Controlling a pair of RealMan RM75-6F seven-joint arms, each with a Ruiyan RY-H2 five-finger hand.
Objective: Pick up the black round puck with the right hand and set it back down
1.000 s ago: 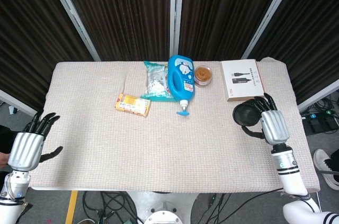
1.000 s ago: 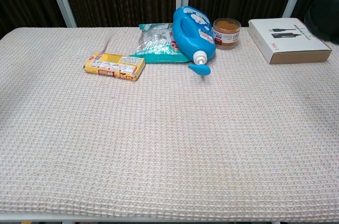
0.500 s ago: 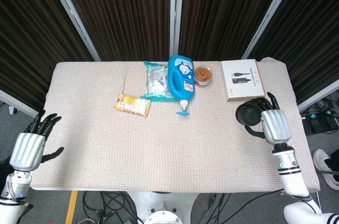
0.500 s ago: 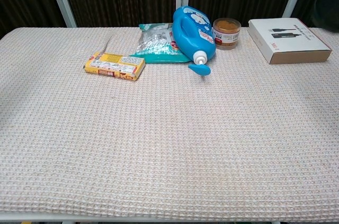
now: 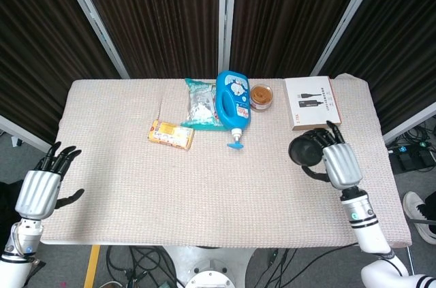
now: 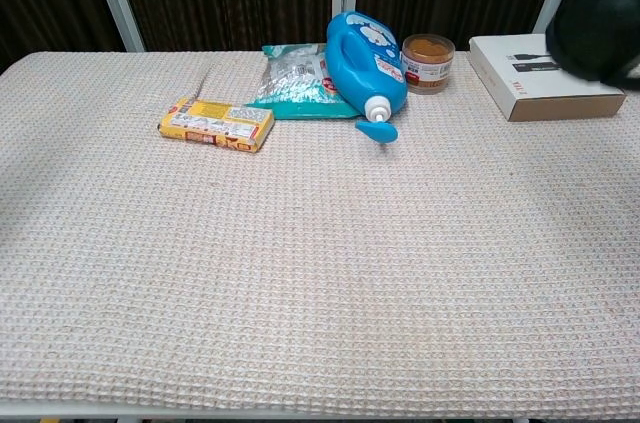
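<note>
The wide counter (image 5: 204, 186), covered in a beige waffle-weave cloth, carried everything. Near its right edge the silver right hand (image 5: 338, 163) held the matte black round puck (image 5: 304, 149) in its dark fingers, apparently lifted above the cloth, so the carry looked under way; lowering it flat and releasing would come next. Off the counter's front-left corner, the silver left hand (image 5: 39, 192) hung with fingers spread, holding nothing.

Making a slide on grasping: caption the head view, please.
Right hand holds the black round puck above the table, near the white box.
</note>
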